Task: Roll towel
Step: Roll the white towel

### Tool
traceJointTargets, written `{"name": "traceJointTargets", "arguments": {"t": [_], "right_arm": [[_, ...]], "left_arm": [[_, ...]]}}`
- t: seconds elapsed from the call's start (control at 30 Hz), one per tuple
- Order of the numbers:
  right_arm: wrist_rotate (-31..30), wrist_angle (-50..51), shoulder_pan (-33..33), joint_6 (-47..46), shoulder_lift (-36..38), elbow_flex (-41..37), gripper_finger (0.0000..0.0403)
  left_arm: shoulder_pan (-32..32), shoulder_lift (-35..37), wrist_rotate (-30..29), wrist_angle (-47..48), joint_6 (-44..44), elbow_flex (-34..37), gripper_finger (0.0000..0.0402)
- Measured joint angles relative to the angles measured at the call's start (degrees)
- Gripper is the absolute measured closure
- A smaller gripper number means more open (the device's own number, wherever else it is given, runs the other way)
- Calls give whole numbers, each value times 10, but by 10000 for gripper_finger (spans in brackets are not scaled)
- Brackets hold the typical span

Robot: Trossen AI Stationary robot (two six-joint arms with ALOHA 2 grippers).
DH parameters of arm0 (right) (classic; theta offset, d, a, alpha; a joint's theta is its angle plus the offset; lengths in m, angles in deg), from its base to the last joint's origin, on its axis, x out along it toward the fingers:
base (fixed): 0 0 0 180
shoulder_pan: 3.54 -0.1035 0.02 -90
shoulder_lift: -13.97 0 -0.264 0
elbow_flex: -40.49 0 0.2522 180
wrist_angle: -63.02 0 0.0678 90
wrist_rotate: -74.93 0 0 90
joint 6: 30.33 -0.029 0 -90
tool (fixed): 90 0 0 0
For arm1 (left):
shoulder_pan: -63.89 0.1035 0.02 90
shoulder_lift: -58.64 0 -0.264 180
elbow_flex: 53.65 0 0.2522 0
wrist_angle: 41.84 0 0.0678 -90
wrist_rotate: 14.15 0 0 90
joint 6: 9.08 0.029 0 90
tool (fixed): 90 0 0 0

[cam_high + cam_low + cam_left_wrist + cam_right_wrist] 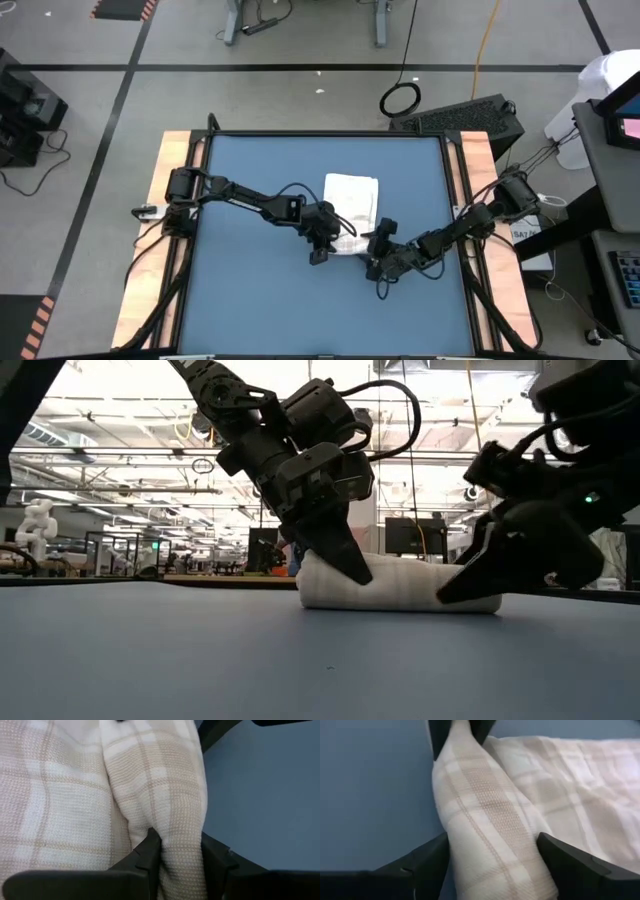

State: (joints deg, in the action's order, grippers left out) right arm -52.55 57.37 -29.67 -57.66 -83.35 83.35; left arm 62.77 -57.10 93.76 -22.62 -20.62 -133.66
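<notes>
Nearest on the blue table [250, 290], right gripper [374, 262] spread wide astride the roll's end, likely guiding. Left gripper [322, 246] pinching the other end to keep tension. Beyond, rest of the towel [352, 195] lying flat mid-table, unrolled.

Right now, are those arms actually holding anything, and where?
The left end effector pinches one end of the towel's rolled edge. The right end effector straddles the other end, open.
</notes>
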Motion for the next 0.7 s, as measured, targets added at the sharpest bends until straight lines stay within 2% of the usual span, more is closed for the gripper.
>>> {"name": "traceJointTargets", "arguments": {"t": [0.13, 0.23, 0.53, 0.7], "right_arm": [[6, 3, 3, -42, -2, 1, 116], [16, 5, 5, -48, -2, 0, 124], [100, -7, 37, -83, -1, 0, 191], [140, -18, 55, -112, -1, 0, 216]], "left_arm": [[-1, 0, -2, -11, 0, 1, 299], [-4, 7, -11, -18, 3, 2, 283], [-8, 91, -77, 38, 63, 5, 172], [-48, 123, -143, 30, 112, 4, 129]]}}
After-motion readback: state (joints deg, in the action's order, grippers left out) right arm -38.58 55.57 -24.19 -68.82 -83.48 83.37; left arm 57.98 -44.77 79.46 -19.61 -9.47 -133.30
